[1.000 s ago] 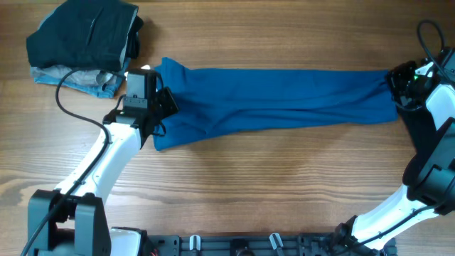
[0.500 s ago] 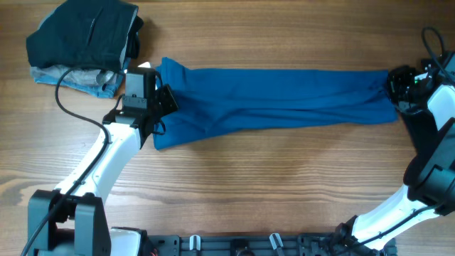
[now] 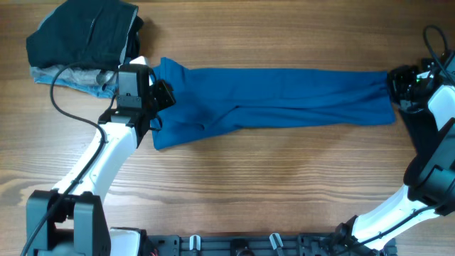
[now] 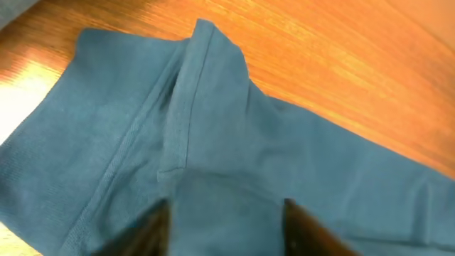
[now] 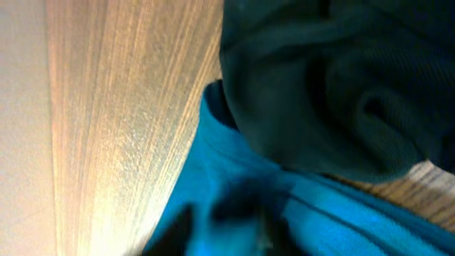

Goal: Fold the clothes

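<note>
Left pincer [image 4: 226,226] over soft blue knit shirt [image 3: 277,96]

Right claw [image 5: 222,229] blurry, half cropped

blue shirt [image 5: 234,178] bunched at right, separate black garment at upper right, pale wooden table [image 5: 121,107] at left; right gripper [image 5: 224,227] below, too blurred to judge its hold

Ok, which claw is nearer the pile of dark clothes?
Left. The left claw sits just beside the pile, at the blue shirt's left end; the right claw is at the shirt's far end, across the table.
</note>
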